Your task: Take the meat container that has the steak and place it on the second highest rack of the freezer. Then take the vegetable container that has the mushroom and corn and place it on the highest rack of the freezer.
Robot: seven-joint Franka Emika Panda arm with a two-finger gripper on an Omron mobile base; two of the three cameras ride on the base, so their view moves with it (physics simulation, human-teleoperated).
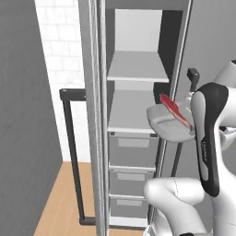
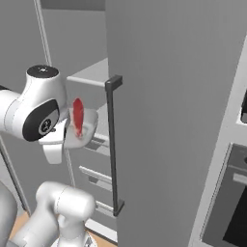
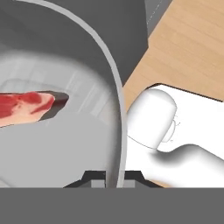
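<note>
Meat container (image 1: 168, 123) with steak (image 1: 174, 109), pinched at the rim by the closed end effector (image 3: 111, 179), held tilted in the air just outside the open freezer (image 1: 133, 115), level with the shelf (image 1: 130, 113) above the drawers (image 1: 132, 150).

No readable text, labels, brands, numbers or signs in any view, except the brand name on robot arm. Small pale lettering runs along black stripe of robot arm link (image 1: 206, 152) in left base view, reading FRANKA. Pale rectangular panels on freezer drawer fronts (image 1: 132, 144), below lower rack, blank. Dark appliance panel (image 2: 226, 212), right of freezer door in right base view, carries no legible characters.
</note>
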